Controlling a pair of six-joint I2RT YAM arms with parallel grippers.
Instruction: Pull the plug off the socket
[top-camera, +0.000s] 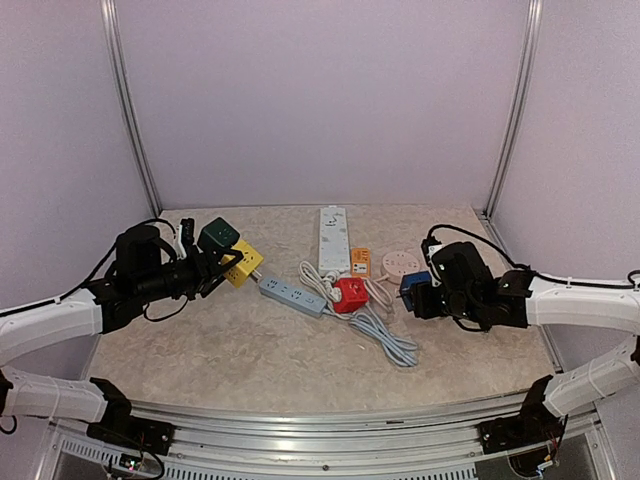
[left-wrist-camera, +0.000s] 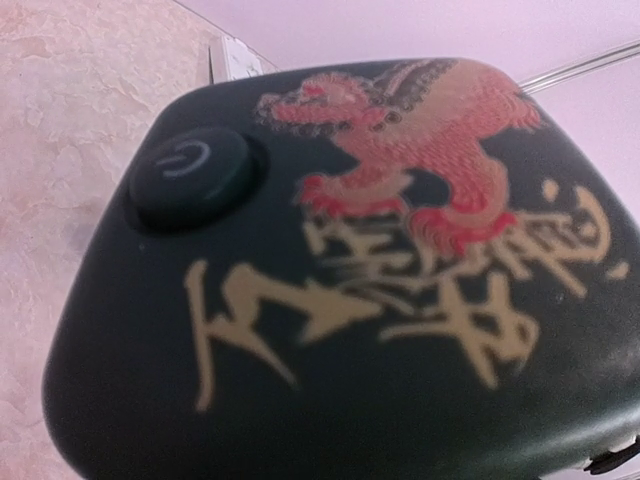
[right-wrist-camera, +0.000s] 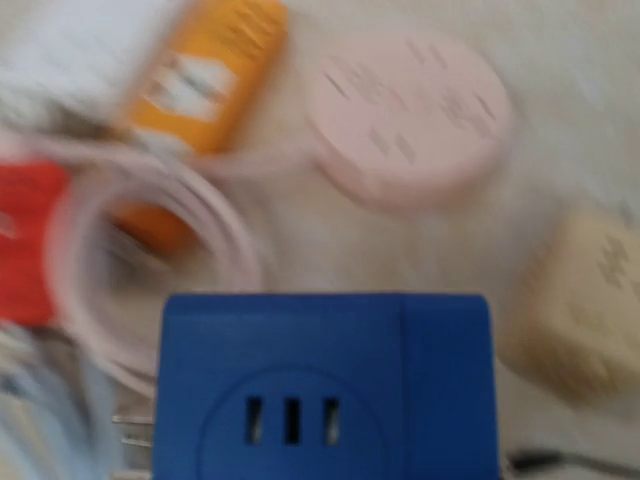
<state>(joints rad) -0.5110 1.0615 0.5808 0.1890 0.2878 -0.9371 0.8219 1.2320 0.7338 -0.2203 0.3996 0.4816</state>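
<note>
My left gripper (top-camera: 212, 256) is shut on a yellow cube socket (top-camera: 218, 234) at the table's left. In the left wrist view a dark green cube (left-wrist-camera: 340, 300) adapter fills the frame, with a red dragon, gold characters and a round power button (left-wrist-camera: 190, 175); my fingers are hidden. The yellow cube socket (top-camera: 244, 263) sits right beside it; I cannot tell if they are joined. My right gripper (top-camera: 425, 296) is shut on a blue cube adapter (top-camera: 414, 289), held well above the table. In the right wrist view the blue cube (right-wrist-camera: 320, 380) shows three slots and bare metal prongs (right-wrist-camera: 130, 432) at its left.
A white power strip (top-camera: 333, 235) lies at the back. A grey strip (top-camera: 291, 295), a red cube (top-camera: 350, 293) with coiled white cables (top-camera: 385, 338), an orange adapter (top-camera: 361, 262), a pink round socket (right-wrist-camera: 408, 115) and a cream cube (right-wrist-camera: 585, 300) lie mid-table.
</note>
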